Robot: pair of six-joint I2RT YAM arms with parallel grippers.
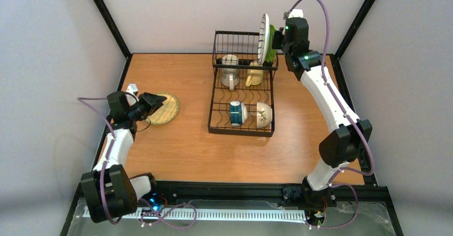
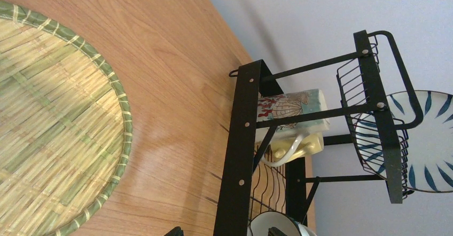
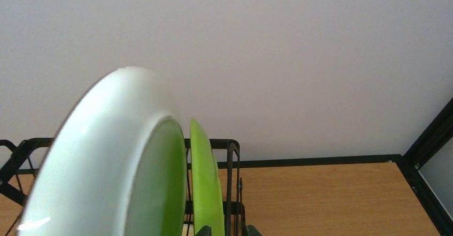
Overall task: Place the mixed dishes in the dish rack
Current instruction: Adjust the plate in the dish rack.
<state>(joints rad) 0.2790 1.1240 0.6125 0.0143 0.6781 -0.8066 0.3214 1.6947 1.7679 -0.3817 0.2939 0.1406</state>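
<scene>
The black wire dish rack (image 1: 240, 132) stands mid-table. In it lie a cream mug (image 1: 230, 68), a yellow mug (image 1: 255, 76), a teal-and-white cup (image 1: 236, 113) and a cream bowl (image 1: 263, 115). At its far right corner the striped plate (image 1: 263, 38) stands upright, with the lime-green plate (image 1: 272, 44) right behind it. My right gripper (image 1: 281, 41) is at that green plate (image 3: 205, 182); its jaws straddle the plate's edge and a rack wire, with a gap showing on the right side. The tan woven plate (image 1: 166, 109) lies flat at the left. My left gripper (image 1: 152, 103) hovers open over its near-left edge.
The black frame posts (image 1: 107, 17) and grey walls close in the table at the back and sides. Bare wood lies between the woven plate (image 2: 53, 124) and the rack's side rail (image 2: 245, 140). The white back of the striped plate (image 3: 107, 156) fills the left of the right wrist view.
</scene>
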